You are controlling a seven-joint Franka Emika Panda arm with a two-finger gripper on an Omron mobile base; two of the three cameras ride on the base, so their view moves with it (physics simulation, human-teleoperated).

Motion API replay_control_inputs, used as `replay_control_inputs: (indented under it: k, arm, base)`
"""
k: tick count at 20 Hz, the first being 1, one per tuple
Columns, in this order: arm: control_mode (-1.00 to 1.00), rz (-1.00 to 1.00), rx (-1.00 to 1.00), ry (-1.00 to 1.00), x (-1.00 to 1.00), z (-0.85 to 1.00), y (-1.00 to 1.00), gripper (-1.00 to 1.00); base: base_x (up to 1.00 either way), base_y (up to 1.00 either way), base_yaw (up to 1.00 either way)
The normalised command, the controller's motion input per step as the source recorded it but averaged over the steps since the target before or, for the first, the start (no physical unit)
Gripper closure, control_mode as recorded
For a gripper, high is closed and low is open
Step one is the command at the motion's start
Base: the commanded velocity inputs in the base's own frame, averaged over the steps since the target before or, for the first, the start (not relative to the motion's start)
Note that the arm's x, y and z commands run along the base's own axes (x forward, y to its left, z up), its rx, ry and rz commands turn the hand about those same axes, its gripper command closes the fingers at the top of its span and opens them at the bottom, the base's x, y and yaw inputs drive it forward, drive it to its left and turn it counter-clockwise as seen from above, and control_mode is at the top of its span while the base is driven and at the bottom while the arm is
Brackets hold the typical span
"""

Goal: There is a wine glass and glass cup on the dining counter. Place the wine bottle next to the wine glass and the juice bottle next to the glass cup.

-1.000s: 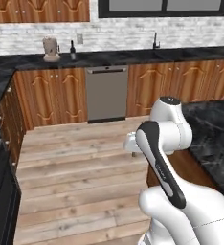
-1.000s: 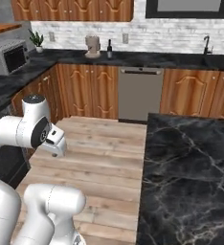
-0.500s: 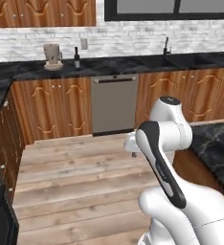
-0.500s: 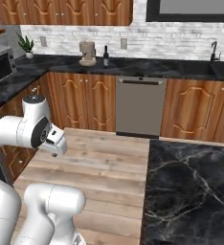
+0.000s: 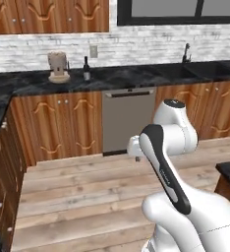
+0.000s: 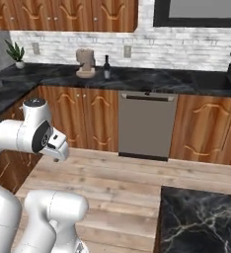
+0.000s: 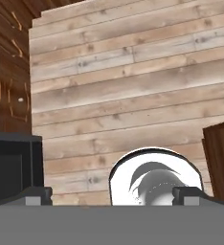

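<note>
Floor (image 5: pixel 77 197): wooden planks, in front of the cabinets.
Surface (image 6: pixel 152 79): black, along the back wall.
Dishwasher (image 6: pixel 146 126): grey, under the surface.
Wine bottle (image 6: pixel 106 67): dark, upright on the surface, just beside a brown appliance (image 6: pixel 85 63).
Tool (image 7: pixel 111 195): tips wide apart, holding nothing, above the floor.

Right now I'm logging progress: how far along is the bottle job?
Nothing looks done yet. A dark bottle stands on the back counter beside a coffee machine, untouched. The pincer is open and empty, pointing at the wooden floor. Left: fetch both bottles and set them by the glasses, which aren't visible here.
</note>
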Motion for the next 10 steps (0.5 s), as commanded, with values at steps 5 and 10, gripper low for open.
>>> replay_control_inputs:
  k: [5,10]
  arm:
    - [1.00,0.00,0.00,0.00,0.00,0.00,0.00,-1.00]
    - [1.00,0.00,0.00,0.00,0.00,0.00,0.00,-1.00]
  base:
    - [0.94,0.27,0.00]
    - [0.94,0.25,0.00]
